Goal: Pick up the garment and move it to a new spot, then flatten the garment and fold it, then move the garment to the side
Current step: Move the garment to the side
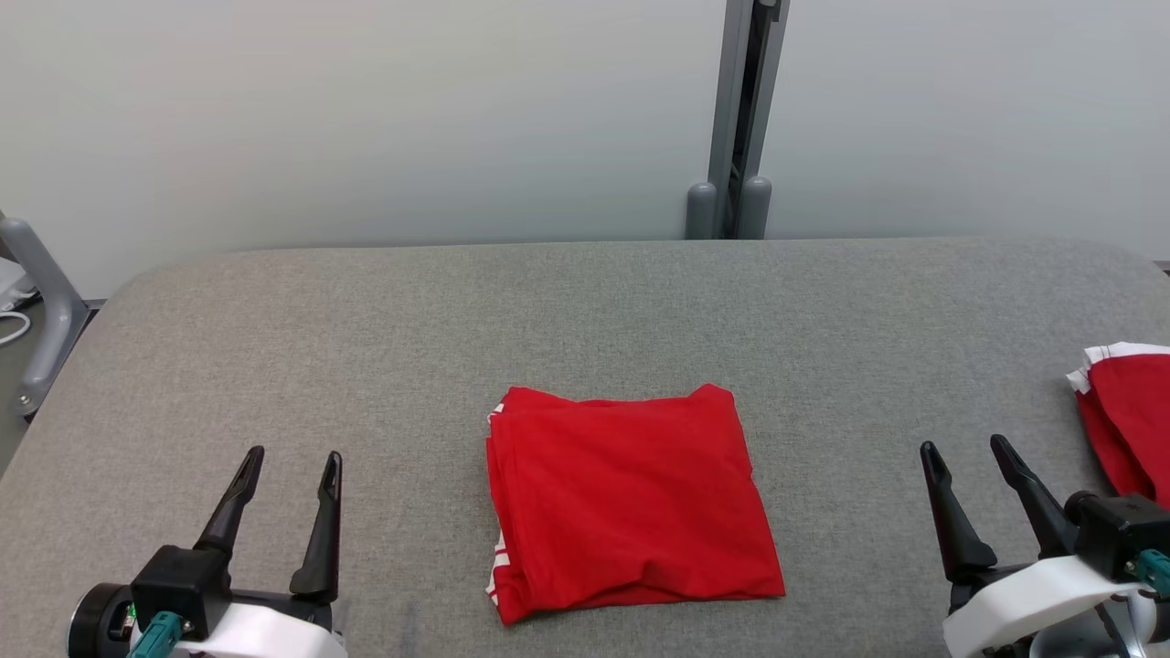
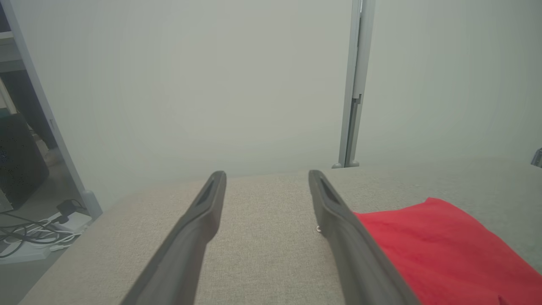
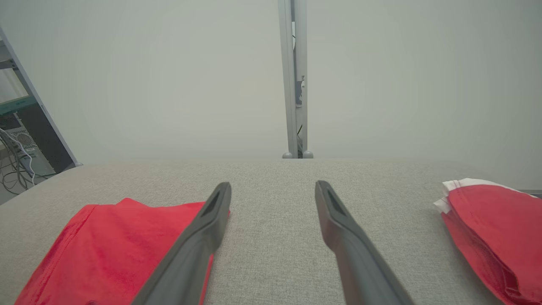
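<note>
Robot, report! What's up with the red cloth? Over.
Left gripper open, right gripper open, both empty. Folded red fabric garment between them, untouched. Second red-and-white garment at right edge.

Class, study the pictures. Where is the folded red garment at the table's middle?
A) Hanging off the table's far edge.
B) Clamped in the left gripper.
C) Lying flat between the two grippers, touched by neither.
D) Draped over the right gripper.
C: the folded red garment lies flat on the table between the open left gripper and open right gripper, apart from both.
</note>
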